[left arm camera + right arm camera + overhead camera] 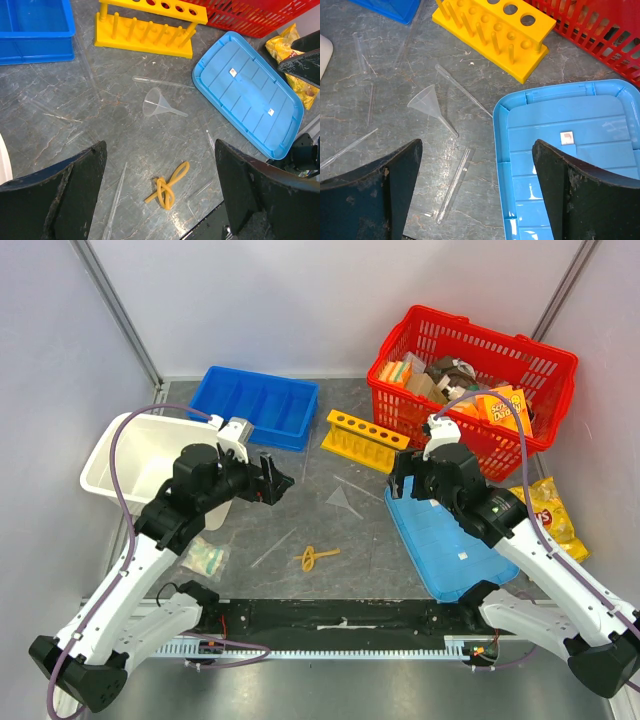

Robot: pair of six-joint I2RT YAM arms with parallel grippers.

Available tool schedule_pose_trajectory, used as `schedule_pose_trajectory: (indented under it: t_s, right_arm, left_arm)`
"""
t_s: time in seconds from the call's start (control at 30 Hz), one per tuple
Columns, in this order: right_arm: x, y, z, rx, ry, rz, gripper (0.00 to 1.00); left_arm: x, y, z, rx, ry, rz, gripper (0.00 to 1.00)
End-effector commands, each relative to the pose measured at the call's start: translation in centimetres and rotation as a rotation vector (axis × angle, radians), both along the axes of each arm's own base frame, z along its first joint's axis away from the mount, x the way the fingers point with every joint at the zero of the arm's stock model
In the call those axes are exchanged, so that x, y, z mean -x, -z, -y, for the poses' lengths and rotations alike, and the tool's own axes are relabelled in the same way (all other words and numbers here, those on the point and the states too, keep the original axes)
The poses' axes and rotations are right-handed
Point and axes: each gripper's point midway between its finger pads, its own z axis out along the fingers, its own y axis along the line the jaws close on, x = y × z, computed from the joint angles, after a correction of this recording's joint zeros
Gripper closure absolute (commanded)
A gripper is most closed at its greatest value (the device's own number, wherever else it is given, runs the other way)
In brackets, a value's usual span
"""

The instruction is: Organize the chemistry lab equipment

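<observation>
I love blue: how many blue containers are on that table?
2: a divided blue bin at the back left, and a flat light-blue tray at the near right. The basket may hide more.

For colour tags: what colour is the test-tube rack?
Yellow. The test-tube rack shows best in the left wrist view.

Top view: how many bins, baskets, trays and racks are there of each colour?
Blue: 2, divided bin and tray
Red: 1, basket
White: 1, tub
Yellow: 1, test-tube rack
Total: 5
</observation>
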Motion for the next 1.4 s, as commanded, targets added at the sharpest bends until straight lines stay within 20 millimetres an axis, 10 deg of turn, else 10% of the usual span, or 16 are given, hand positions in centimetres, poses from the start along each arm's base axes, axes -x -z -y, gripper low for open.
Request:
schedule_pose_trajectory:
  t_s: [0.0, 0.47, 0.73, 0.97, 1.17, 1.37]
  right_arm:
    - [-0.2, -1.7, 0.4, -0.009, 0.016, 0.041, 0.02]
    - [-0.6, -1.1, -0.2, 0.010, -0.021, 0.040, 0.02]
    - [-1.8, -0.1, -6.3, -0.040, -0.309, 0.060, 0.16]
    - [-3.7, 5.7, -11.6, 0.012, -0.453, -0.029, 0.36]
    - [-5.0, 10.0, -14.8, 0.101, -0.477, -0.111, 0.34]
    - [-4.5, 14.4, -13.8, 0.229, -0.537, -0.118, 0.43]
  left_arm:
    - [-0.2, -1.2, 0.2, 0.016, 0.015, 0.057, 0.07]
    - [0.1, -1.4, 0.2, 0.020, 0.022, 0.071, 0.07]
    - [0.5, -2.6, -0.5, 0.039, 0.002, 0.133, 0.12]
    - [1.1, -3.9, -2.2, 0.052, -0.063, 0.221, 0.14]
    - [1.4, -4.9, -3.2, 0.070, -0.104, 0.284, 0.15]
    - [2.3, -4.8, -2.6, 0.065, -0.040, 0.288, 0.17]
